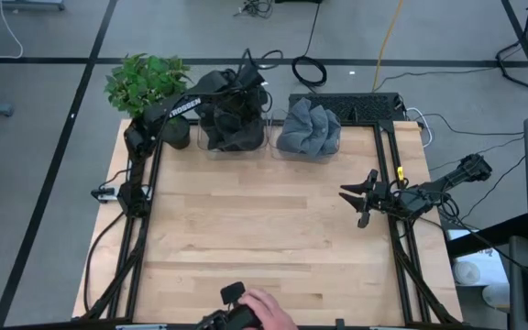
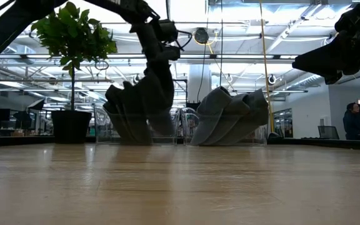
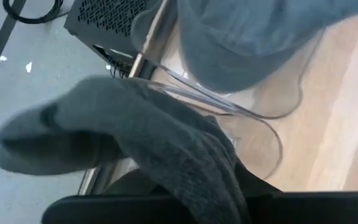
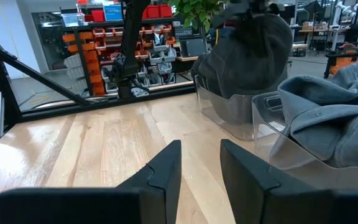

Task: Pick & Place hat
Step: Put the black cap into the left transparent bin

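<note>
Hat [image 1: 235, 117], dark grey, hangs pinched in the left gripper [image 1: 246, 87] over a clear bin [image 1: 236, 145] at the table's far edge. Right gripper [image 1: 360, 197] waits spread near the right edge.

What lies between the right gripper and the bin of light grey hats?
Only bare wooden table: in the high view nothing sits between the right gripper and the clear bin of light grey hats. Its jaws are open.

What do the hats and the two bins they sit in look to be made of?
Dark hats and grey-blue hats: soft woven fabric, matte, going by the slumped folds and fuzzy weave. Clear bins: likely rigid transparent plastic, glossy, since the wood shows through the walls. The left gripper is over the dark pile.
</note>
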You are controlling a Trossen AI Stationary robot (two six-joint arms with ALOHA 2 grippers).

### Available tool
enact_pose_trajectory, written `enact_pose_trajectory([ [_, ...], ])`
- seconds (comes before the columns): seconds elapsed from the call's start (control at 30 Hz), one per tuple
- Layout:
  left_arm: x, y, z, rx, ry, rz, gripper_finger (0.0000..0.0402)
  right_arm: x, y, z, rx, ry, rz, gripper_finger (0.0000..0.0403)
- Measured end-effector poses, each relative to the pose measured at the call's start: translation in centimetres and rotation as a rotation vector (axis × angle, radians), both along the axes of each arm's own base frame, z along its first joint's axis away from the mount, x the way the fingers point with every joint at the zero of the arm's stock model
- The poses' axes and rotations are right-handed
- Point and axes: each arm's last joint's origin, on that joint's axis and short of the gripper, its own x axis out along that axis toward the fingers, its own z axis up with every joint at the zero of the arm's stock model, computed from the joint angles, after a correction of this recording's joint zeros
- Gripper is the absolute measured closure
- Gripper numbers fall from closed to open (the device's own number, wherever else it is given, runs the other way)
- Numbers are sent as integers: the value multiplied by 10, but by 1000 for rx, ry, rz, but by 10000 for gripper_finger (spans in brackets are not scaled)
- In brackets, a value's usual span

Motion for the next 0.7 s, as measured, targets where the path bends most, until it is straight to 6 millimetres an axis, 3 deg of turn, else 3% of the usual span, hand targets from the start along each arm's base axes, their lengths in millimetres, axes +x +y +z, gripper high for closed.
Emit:
enact_pose_trajectory([
  [0.5,-5,10,-60,-86,17,118,398,0,0,0,0,0,0,305],
  [0.7,-7,9,-67,-110,26,116,393,0,0,0,0,0,0,305],
])
